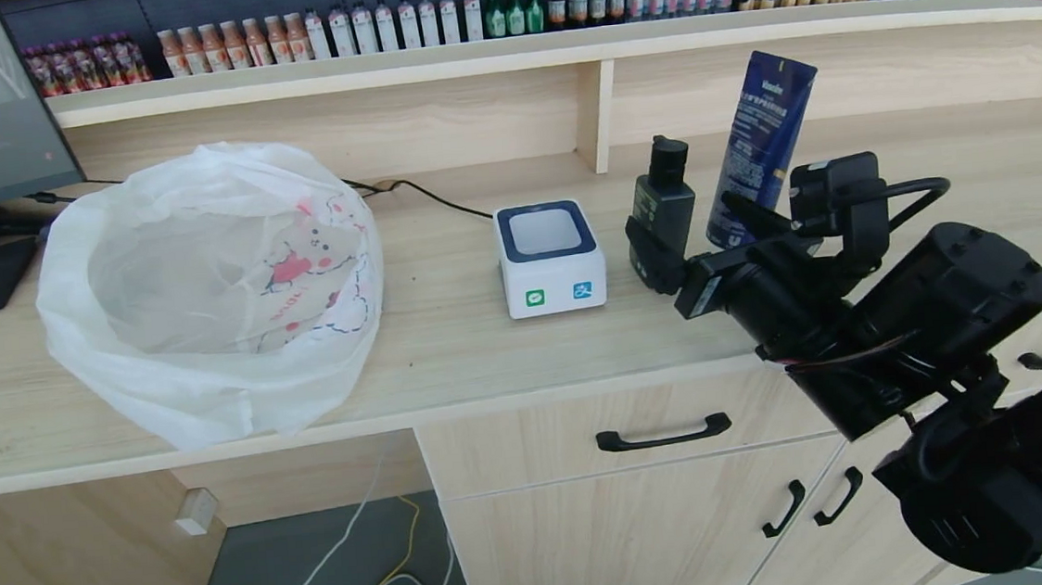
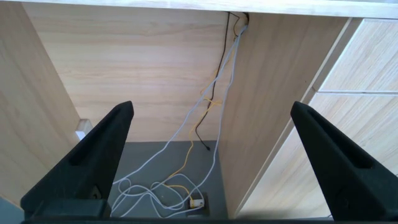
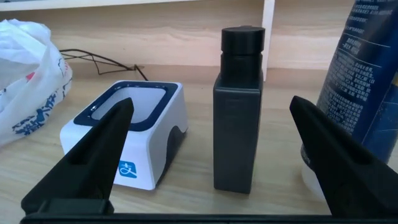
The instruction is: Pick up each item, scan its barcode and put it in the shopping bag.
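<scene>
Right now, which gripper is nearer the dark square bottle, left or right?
Right. The right gripper is over the counter, just before the dark bottle, fingers open toward it. The left gripper hangs below the counter, facing loose cables.

Head view: bright, even light from above; counter pale, shadows soft-edged. Shopping bag translucent, glowing, faint shadow at base. Scanner window washed by pale reflection. Shelf edge bowed toward frame corners. Left wrist view: recess under counter dimmer. Right wrist view: dull sheen down dark bottle.
</scene>
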Tool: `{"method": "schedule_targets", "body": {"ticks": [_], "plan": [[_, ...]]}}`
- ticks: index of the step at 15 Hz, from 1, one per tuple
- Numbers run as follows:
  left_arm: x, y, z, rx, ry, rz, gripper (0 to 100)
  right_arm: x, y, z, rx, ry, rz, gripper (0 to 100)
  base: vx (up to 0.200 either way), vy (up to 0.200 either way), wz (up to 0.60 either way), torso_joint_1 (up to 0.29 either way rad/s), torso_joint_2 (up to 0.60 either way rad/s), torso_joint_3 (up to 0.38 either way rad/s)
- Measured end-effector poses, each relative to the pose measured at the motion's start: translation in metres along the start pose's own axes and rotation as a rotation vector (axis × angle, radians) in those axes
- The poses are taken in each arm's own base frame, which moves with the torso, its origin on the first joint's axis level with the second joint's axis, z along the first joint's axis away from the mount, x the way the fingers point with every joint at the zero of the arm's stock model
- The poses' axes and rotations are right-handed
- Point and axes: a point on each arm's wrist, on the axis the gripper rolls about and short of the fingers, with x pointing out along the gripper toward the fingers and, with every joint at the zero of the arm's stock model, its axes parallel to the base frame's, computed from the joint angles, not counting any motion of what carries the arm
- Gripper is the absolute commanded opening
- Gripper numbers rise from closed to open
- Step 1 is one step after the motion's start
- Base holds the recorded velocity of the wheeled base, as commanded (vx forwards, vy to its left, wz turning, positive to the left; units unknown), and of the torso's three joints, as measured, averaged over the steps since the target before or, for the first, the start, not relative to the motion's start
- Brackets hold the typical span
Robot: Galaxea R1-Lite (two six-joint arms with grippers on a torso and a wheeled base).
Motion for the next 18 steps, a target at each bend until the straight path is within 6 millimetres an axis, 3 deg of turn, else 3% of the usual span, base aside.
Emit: {"method": "schedule_targets", "body": {"ticks": [4,10,18], "plan": [[0.0,0.0,0.0,0.0,0.0,0.0,100,0.01,0.001,-0.011,-0.006,0.009,-0.007,100,0.0,0.0,0.0,0.0,0.0,0.0],[0.0,0.0,0.0,0.0,0.001,0.0,100,0.021,-0.017,-0.016,-0.033,-0.003,-0.062,100,0.0,0.0,0.0,0.0,0.0,0.0],[0.0,0.0,0.0,0.0,0.0,0.0,100,0.026,-0.008,-0.02,-0.021,-0.009,-0.039,100,0.0,0.0,0.0,0.0,0.0,0.0]]}}
